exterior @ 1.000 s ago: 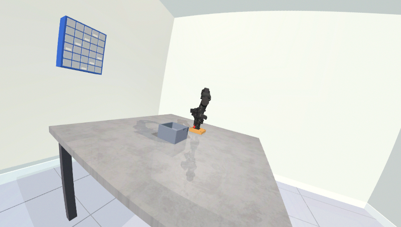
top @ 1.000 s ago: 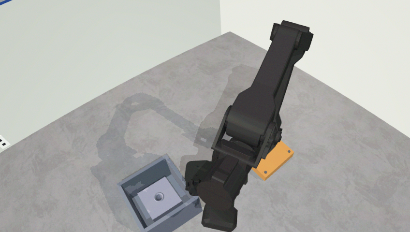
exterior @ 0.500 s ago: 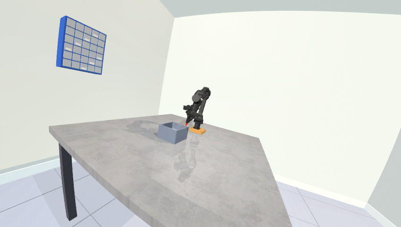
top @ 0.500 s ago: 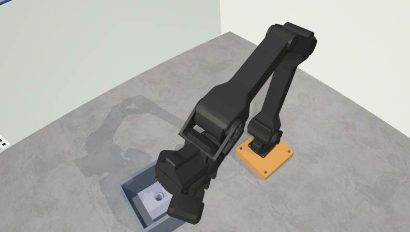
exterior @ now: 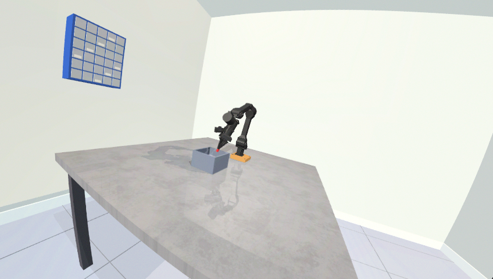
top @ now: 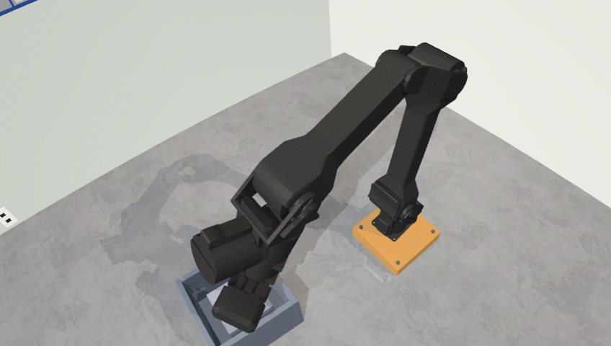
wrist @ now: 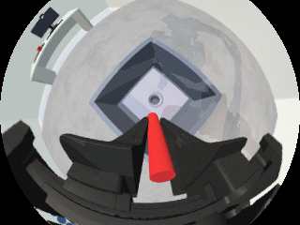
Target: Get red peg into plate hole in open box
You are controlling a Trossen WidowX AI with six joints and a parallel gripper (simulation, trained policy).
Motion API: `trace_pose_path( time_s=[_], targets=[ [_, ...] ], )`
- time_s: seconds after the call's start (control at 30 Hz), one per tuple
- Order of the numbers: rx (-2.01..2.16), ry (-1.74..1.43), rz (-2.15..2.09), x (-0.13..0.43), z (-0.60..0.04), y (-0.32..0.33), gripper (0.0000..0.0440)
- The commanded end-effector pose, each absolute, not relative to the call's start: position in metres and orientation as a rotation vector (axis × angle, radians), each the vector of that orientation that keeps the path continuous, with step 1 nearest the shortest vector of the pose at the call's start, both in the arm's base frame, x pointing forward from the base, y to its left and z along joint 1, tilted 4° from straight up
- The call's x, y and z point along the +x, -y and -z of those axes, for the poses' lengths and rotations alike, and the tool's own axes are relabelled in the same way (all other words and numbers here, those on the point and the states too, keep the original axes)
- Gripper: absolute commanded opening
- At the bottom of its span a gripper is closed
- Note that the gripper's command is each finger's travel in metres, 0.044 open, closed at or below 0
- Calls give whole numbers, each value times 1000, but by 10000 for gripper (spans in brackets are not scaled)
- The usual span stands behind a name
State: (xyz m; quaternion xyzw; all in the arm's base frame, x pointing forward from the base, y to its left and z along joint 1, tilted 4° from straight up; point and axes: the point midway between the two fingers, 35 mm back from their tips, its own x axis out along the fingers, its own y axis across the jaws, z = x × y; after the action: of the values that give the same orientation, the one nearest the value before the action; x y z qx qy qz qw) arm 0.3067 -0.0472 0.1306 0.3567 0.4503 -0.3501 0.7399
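Red peg (exterior: 217, 150) (wrist: 159, 152) between the closed-in fingers of the gripper (exterior: 218, 148) (wrist: 154, 121)

Red peg (exterior: 217, 150) (wrist: 159, 152) — tilted, apparently unseated.

One robot arm (top: 359, 115) (exterior: 246, 126), one open box (top: 267, 328) (exterior: 204, 160) (wrist: 110, 77), one red peg (exterior: 217, 150) (wrist: 159, 152), one orange base plate (top: 398, 252) (exterior: 235, 158), one wall cabinet, upper left (exterior: 67, 52)

A blue-framed drawer cabinet (exterior: 67, 48) hangs on the pale wall (exterior: 155, 68) (top: 171, 85).
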Motion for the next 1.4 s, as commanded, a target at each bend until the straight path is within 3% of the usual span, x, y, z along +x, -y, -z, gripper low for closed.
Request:
trace_pose_path(
  time_s=[0.0, 0.53, 0.8, 1.37],
  targets=[
    [795, -993, 777, 314, -125, 57, 5],
    [800, -1081, 798, 327, -89, 72, 10],
    [748, -1133, 794, 331, -77, 79, 162],
    [692, -1156, 773, 363, -90, 97, 166]
  ],
)
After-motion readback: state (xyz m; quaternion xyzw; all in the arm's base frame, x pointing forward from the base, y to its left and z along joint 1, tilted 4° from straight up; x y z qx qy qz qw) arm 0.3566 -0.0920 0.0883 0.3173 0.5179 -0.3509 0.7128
